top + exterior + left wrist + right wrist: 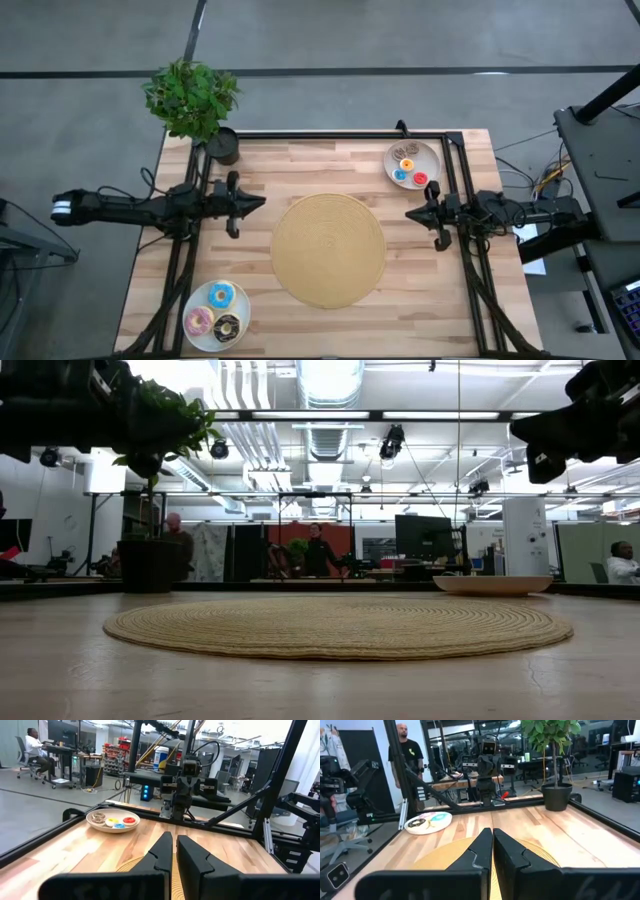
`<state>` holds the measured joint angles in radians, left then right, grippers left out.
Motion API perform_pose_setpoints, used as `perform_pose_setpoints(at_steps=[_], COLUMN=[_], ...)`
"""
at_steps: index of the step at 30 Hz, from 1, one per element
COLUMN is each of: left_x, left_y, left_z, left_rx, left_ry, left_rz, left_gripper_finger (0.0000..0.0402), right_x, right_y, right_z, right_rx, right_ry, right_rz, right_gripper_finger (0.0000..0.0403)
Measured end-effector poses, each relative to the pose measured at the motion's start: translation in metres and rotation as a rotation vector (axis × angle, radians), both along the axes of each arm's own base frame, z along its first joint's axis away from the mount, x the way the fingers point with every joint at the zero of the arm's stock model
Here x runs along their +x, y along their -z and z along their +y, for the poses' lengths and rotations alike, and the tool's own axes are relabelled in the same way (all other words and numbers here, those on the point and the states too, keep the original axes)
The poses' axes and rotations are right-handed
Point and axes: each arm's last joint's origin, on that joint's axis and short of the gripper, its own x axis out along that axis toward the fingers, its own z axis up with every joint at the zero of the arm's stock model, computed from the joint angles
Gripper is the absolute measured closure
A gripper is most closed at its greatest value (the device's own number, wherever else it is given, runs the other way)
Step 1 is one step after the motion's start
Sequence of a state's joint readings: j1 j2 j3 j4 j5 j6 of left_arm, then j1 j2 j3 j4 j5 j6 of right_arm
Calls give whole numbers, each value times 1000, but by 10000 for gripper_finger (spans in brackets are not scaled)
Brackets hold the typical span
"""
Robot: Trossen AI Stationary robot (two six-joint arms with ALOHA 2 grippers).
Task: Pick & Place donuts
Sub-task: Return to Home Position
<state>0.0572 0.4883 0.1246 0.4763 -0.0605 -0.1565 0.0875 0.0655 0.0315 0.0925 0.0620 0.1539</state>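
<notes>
Three larger donuts, blue (221, 294), pink (198, 321) and chocolate (227, 327), lie on a white plate (240, 305) at the near left corner. Several tiny donuts (407, 170) lie on a second white plate (432, 156) at the far right, which also shows in the left wrist view (113, 820). My left gripper (262, 203) hovers shut, level, at the left edge of the tan disc (328, 250). My right gripper (408, 214) hovers shut at the disc's right edge. The two point at each other, and neither touches anything.
The big round woven tan disc lies flat in the table's middle (340, 625). A potted plant (195, 100) stands at the far left corner. A black frame (330, 133) runs along the far edge and both sides. People stand and sit in the room beyond.
</notes>
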Motion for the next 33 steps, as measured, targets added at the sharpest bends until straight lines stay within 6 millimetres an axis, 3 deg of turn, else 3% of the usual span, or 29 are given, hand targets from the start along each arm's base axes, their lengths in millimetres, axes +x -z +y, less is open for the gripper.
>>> perform_pose_setpoints(at_steps=[17,33], left_x=[-14,-15], left_y=[16,30], left_z=[-1,-3], left_rx=[-9,-3], left_ry=[2,65], left_rz=[-41,107], left_gripper_finger=[402,402], right_x=[0,1], right_y=[2,12], right_z=[0,-2], right_rx=[-2,-6], right_ry=[0,65], right_rz=[18,68], right_gripper_finger=[394,394])
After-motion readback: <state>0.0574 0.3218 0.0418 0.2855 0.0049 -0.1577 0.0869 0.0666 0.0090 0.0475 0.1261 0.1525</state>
